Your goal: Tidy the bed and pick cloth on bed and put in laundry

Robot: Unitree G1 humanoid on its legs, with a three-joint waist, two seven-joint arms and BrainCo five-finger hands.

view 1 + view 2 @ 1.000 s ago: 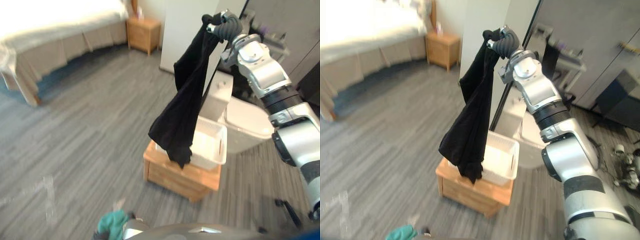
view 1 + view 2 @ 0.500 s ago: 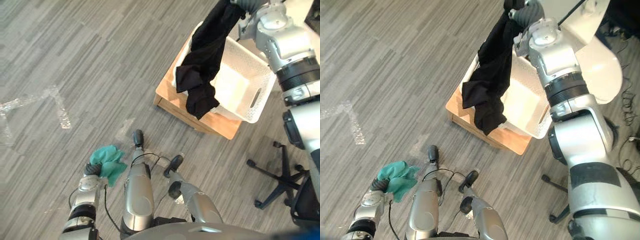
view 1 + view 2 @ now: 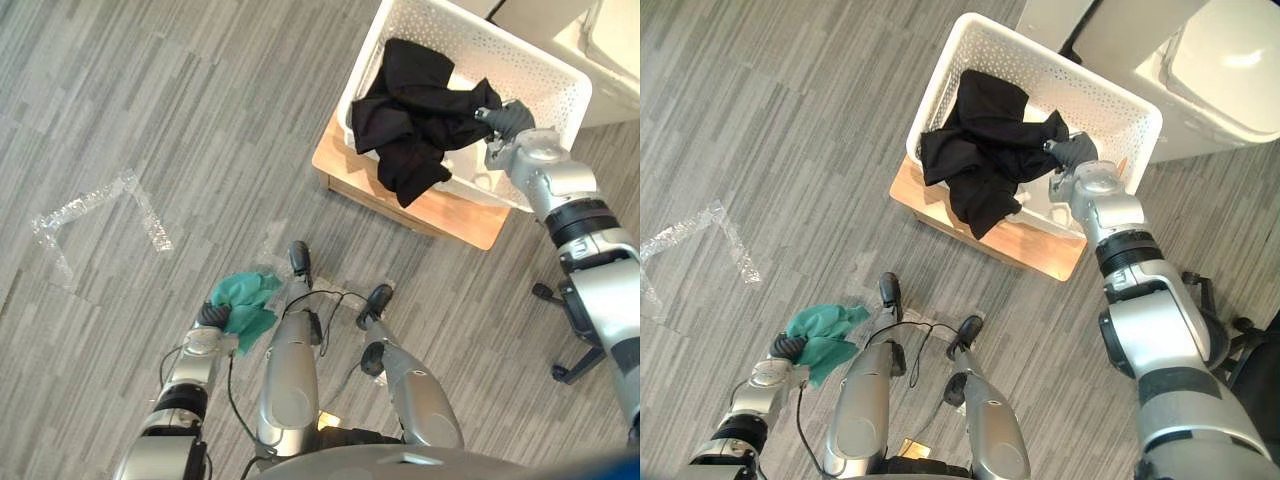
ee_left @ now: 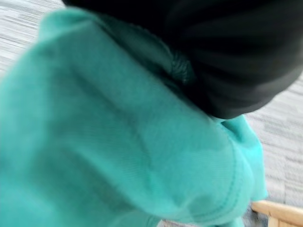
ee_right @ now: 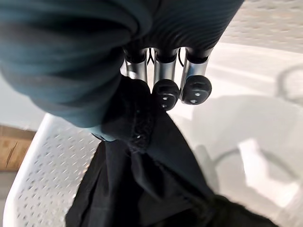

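the white laundry basket (image 3: pixel 938 88) sits on a low wooden stand (image 3: pixel 455 218) on the grey plank floor (image 3: pixel 150 100). the black cloth (image 3: pixel 415 110) lies heaped inside the basket on the side toward the robot's left, and one end spills over the near rim and hangs down onto the stand's top.

the right hand (image 3: pixel 508 118) reaches into the basket from the robot's right, low over its bottom and against the cloth's right edge. in the right wrist view its dark fingertips (image 5: pixel 166 93) are curled in, with a fold of the black cloth pinched against them, and the rest of the cloth falls away below into the basket. so the cloth is in the basket and the hand is clenched on it.

the left hand (image 3: pixel 212 316) hangs low at the robot's left side, well apart from the basket. a teal cloth (image 3: pixel 245 302) is bunched right against it, clear of the floor. the hand is holding the cloth, which covers it.

strips of clear tape (image 3: pixel 100 205) lie on the floor to the left.
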